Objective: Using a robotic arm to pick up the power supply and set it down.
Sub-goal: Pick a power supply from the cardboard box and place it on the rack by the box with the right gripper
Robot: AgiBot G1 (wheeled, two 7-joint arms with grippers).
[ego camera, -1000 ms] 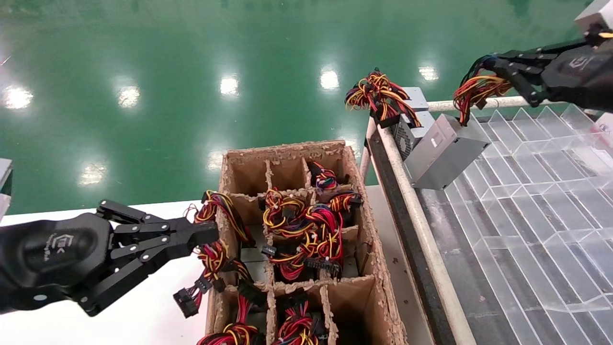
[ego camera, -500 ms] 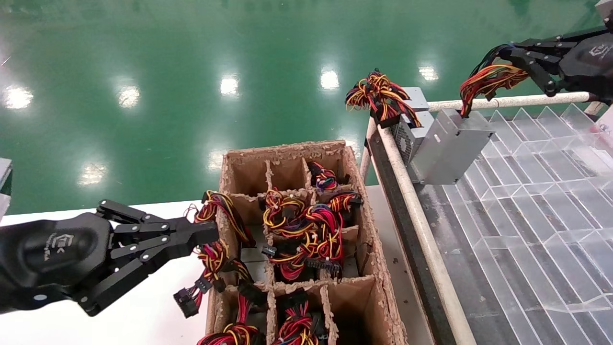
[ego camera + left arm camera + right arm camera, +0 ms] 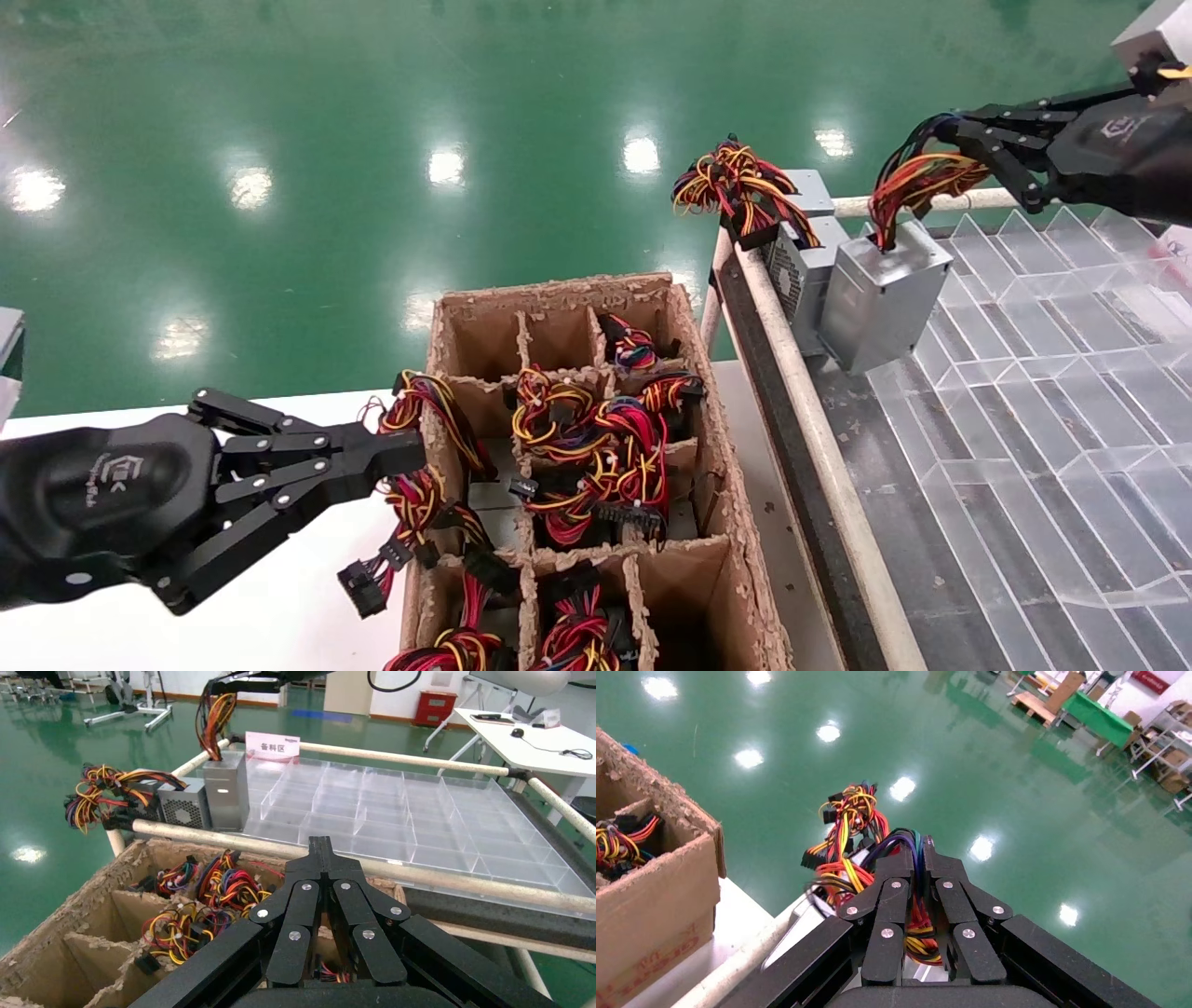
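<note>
The power supply (image 3: 880, 298) is a silver-grey metal box that hangs upright from its red, yellow and black wires (image 3: 917, 177). Its lower end is at the far left corner of the clear tray (image 3: 1043, 373). My right gripper (image 3: 959, 130) is above it at the top right, shut on that wire bunch. The right wrist view shows the wires (image 3: 852, 874) pinched between the closed fingers (image 3: 899, 864). The box (image 3: 226, 797) also shows in the left wrist view. My left gripper (image 3: 410, 452) is parked low on the left beside the cardboard box, shut on nothing (image 3: 321, 846).
A second power supply (image 3: 801, 270) with its wire bunch (image 3: 736, 186) lies right beside the hanging one. A cardboard box (image 3: 708, 447) with dividers holds several more wire bundles. A white rail (image 3: 810, 419) runs between box and tray. A pink sign (image 3: 271, 745) stands behind.
The power supply has swung from tilted to upright beside the second unit. My right gripper moved to the right, then back to the left. The left arm has not moved.
</note>
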